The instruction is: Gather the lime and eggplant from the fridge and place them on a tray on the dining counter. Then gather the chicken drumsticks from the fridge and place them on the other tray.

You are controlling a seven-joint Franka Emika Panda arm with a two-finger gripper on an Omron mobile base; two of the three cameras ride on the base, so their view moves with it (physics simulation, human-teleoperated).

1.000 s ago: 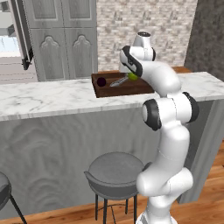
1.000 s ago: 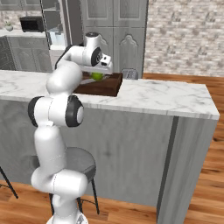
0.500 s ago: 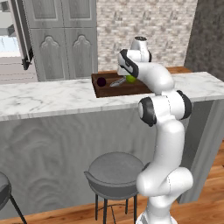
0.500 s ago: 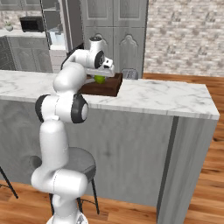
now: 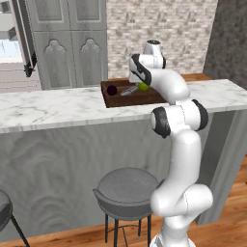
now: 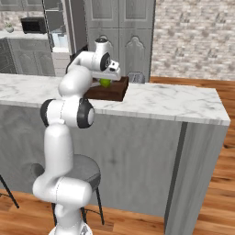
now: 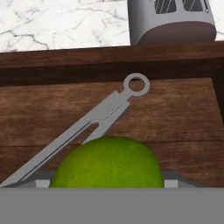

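Observation:
My gripper [image 5: 140,86] hangs low over the brown wooden tray [image 5: 147,99] on the dining counter, shut on the green lime [image 5: 143,87]. From the hand, the lime [image 7: 107,164] sits between my fingertips just above the tray floor [image 7: 183,113]. The eggplant [image 5: 112,90], a small dark purple ball, lies at the tray's left end. From the right side the lime [image 6: 105,83] shows under the hand [image 6: 107,81] over the tray [image 6: 114,94]. The chicken drumsticks and the other tray are out of view.
A metal tongs-like tool [image 7: 94,120] lies on the tray beside the lime. A grey toaster [image 6: 134,78] stands just beyond the tray. The fridge [image 5: 10,46] is open at the far left. A round stool [image 5: 126,187] sits below the marble counter [image 5: 53,108].
The arm's elbow has swung and the hand has shifted slightly over the tray, with the lime still between its fingers. The eggplant has not moved.

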